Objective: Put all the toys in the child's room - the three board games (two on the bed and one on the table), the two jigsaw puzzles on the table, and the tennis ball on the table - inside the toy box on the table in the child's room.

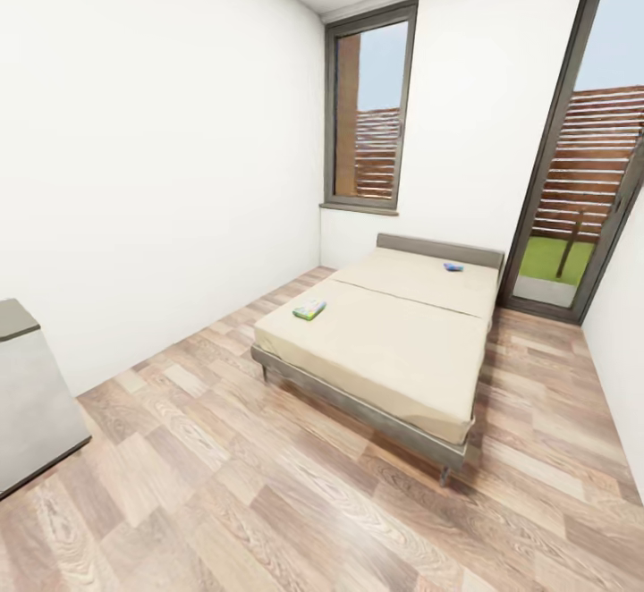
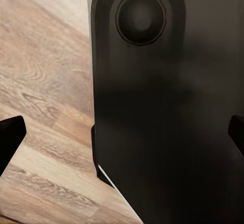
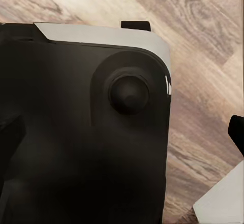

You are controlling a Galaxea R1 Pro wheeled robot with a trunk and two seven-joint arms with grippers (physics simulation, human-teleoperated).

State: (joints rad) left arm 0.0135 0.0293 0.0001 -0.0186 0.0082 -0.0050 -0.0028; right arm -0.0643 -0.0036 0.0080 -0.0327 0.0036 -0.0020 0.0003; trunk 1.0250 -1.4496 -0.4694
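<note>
Two board games lie on the bed [image 1: 394, 350] across the room. One is a white and green box [image 1: 309, 309] near the bed's left edge; the other is a small blue box [image 1: 453, 266] up by the headboard. The toy box, the jigsaw puzzles and the tennis ball are out of view. My left gripper [image 2: 122, 137] is open and empty, with one dark fingertip [image 2: 10, 140] at each side of the left wrist view, over the robot's black base. My right gripper [image 3: 122, 132] also stands open with nothing in it, above the base and the plank floor.
A grey-topped unit with a pale front [image 1: 31, 404] juts in at the left edge; I cannot tell if it is the table. Wood plank floor [image 1: 268, 503] stretches between me and the bed. A tall window [image 1: 371, 109] and a glass door [image 1: 581, 172] are in the far walls.
</note>
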